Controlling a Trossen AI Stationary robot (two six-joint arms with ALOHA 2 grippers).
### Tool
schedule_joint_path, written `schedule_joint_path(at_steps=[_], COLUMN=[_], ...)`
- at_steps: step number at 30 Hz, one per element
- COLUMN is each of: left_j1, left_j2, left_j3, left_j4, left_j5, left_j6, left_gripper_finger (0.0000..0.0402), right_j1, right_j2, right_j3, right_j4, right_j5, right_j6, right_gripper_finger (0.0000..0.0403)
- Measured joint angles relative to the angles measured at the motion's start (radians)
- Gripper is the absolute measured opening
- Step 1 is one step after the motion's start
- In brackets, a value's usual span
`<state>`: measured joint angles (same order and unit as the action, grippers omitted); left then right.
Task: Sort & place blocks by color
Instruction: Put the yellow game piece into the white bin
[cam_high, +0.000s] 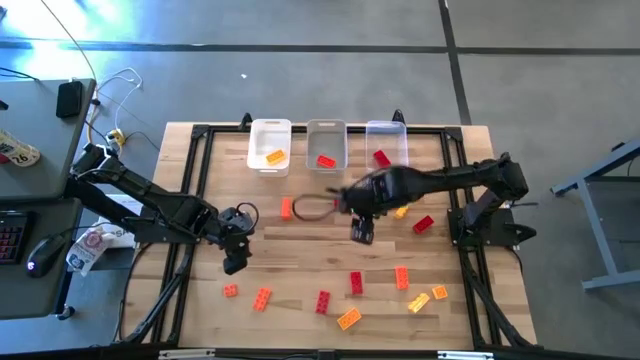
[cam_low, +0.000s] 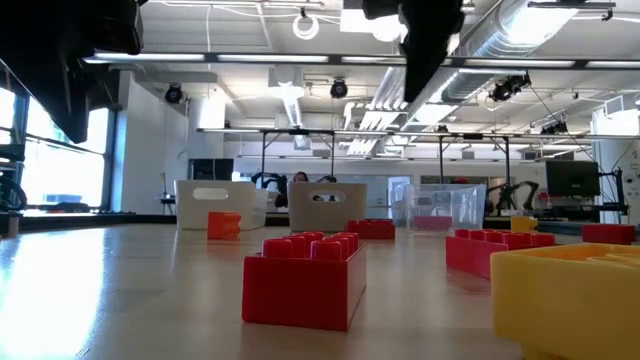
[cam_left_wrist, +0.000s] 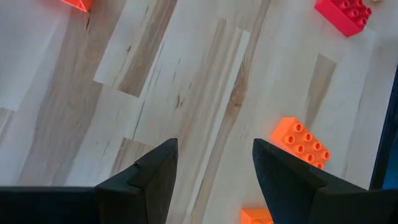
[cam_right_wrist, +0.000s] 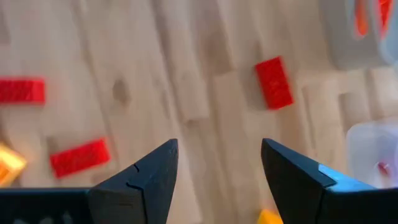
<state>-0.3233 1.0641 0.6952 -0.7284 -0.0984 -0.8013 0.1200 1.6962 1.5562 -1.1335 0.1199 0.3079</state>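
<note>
Small studded blocks in red, orange and yellow lie scattered on the wooden table, several of them near its front edge, such as a red one and an orange one. My left gripper hovers open over bare wood at the table's left, with an orange block just beyond its fingers. My right gripper hangs open above the table's middle, pointing down, with nothing between its fingers. A red block lies on the wood ahead of it.
Three bins stand in a row at the far edge: a white one holding a yellow-orange block, a grey one holding a red block, and a clear one. An orange block lies in front of the bins.
</note>
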Motion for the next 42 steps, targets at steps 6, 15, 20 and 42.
schedule_joint_path(at_steps=[6,15,20,42], left_j1=[0.0,0.0,0.0,0.002], left_j2=[0.0,0.0,0.0,0.0], left_j3=[0.0,0.0,0.0,0.0], left_j4=[0.0,0.011,0.061,0.102], left_j5=[-0.018,-0.018,-0.018,-0.079], left_j6=[0.0,0.0,0.0,0.053], left_gripper_finger=[0.0195,0.0195,0.0195,0.0195], right_j1=[0.124,0.27,0.32,0.243], right_j2=[0.0,0.01,0.01,-0.007], right_j3=[0.0,-0.002,-0.002,-0.177], right_j4=[-0.111,-0.254,-0.279,-0.43], right_j5=[0.079,0.143,0.207,0.312], right_j6=[0.119,0.265,0.313,0.212], right_gripper_finger=[0.0218,0.0218,0.0218,0.0218])
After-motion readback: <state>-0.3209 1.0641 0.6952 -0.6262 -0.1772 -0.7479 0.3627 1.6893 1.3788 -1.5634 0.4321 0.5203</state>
